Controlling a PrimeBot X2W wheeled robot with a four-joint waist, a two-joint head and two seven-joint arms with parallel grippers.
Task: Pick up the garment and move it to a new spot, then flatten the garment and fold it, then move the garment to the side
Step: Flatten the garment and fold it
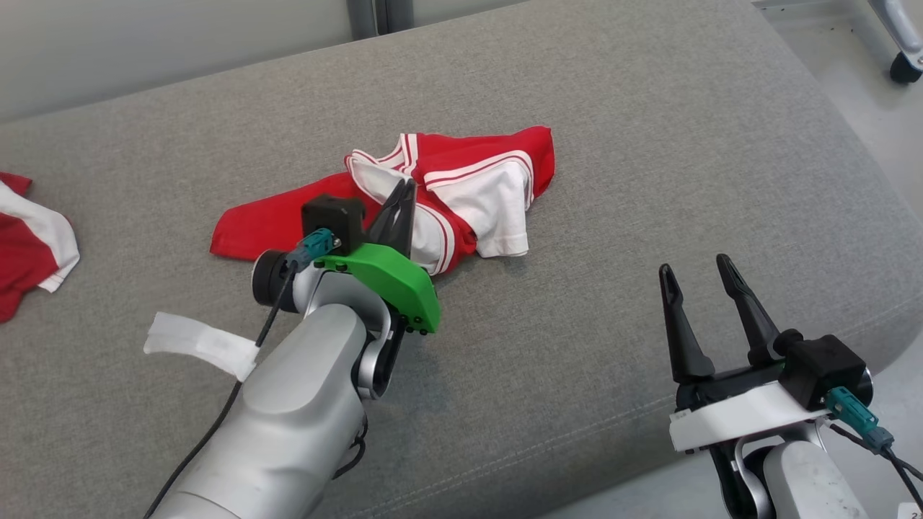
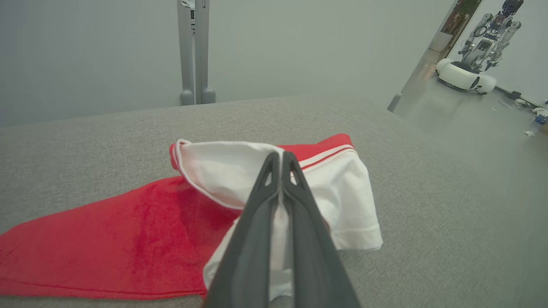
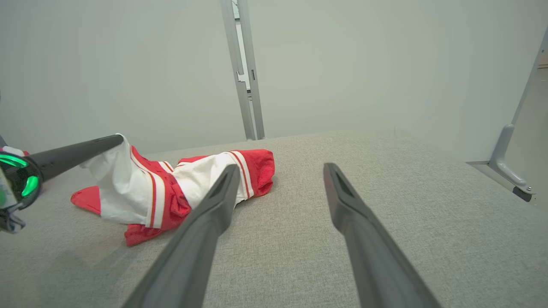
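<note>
On the grey cushion (image 1: 649, 144), left gripper (image 1: 407, 184) clamps the garment (image 1: 483, 196); right gripper (image 1: 696, 265) gapes wide, empty.

Red-and-white striped garment (image 1: 461, 184) on grey cushion (image 1: 649, 180).

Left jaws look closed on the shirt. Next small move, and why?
Probably lift the left gripper straight up a little. It is shut on a white fold of the crumpled red-and-white fabric garment, most of which lies on the grey upholstered surface; the open right gripper hangs apart, to the right. A short lift would test the pinch.
</note>
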